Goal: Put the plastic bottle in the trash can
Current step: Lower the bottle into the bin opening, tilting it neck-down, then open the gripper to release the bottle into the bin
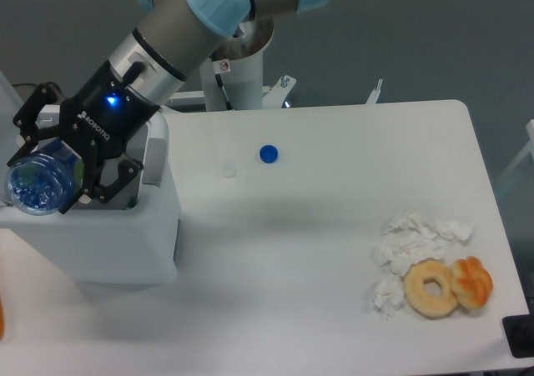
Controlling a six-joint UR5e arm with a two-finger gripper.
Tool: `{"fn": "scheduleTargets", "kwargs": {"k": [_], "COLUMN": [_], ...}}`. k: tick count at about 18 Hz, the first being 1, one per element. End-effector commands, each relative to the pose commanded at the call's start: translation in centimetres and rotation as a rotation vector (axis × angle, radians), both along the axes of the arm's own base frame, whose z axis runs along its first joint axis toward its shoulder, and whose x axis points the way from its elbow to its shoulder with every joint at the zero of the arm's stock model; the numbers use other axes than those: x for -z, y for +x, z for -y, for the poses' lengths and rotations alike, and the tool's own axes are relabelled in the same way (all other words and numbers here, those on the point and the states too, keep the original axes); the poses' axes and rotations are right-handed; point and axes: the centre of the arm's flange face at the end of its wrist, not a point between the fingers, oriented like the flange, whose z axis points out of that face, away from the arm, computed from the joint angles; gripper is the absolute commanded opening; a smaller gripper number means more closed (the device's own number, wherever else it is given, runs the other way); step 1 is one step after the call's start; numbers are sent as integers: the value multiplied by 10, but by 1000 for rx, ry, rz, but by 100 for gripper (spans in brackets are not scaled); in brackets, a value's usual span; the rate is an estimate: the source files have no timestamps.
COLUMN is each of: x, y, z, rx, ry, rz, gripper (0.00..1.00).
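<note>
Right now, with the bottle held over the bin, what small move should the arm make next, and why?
Probably open the gripper to release the plastic bottle. The gripper is shut on the bottle, whose ribbed base faces the camera, and it hangs over the open top of the trash can, so it looks likely to drop inside. How deep it sits in the can cannot be told.

One plastic bottle (37, 184), one trash can (100, 234), one blue cap (268, 153), two pastries (447, 286).
</note>
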Motion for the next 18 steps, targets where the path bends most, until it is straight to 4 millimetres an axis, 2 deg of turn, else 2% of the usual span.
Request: {"fn": "scheduleTargets", "kwargs": {"k": [4,10,18], "x": [2,21,23], "y": [1,11,11], "z": [0,3,4], "rx": [5,15,14], "ry": [0,-30,-33], "rz": [-1,24,27], "gripper": [79,80,84]}}
